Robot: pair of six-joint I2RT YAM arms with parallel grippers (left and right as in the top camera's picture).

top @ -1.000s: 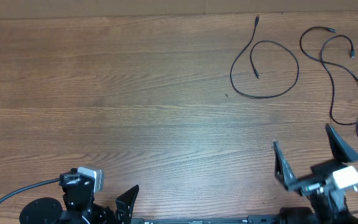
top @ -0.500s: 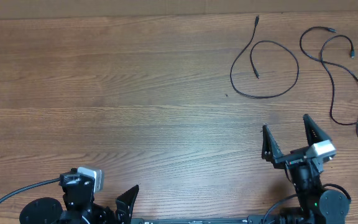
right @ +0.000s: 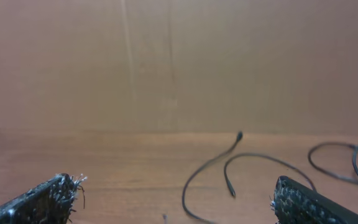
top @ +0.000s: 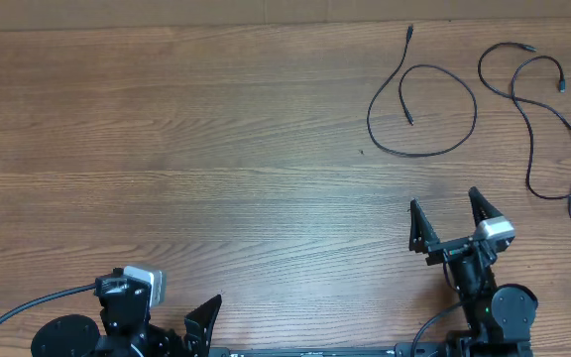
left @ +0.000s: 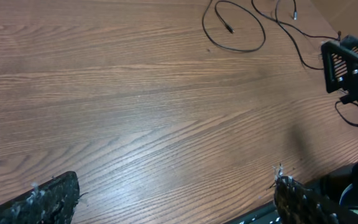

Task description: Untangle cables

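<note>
Shorter cable and longer cable lie apart, upper right of surface. Left tool and right tool stand wide, holding nothing.

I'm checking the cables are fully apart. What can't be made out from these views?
Longer cable: overhead, runs off the right edge; any crossing there is unseen.
Shorter cable: right wrist view, near part of its loop cut by the bottom edge.
Plug ends: too small in every view to tell type.
Left pincer: overhead, mostly cut off by the bottom edge.
</note>
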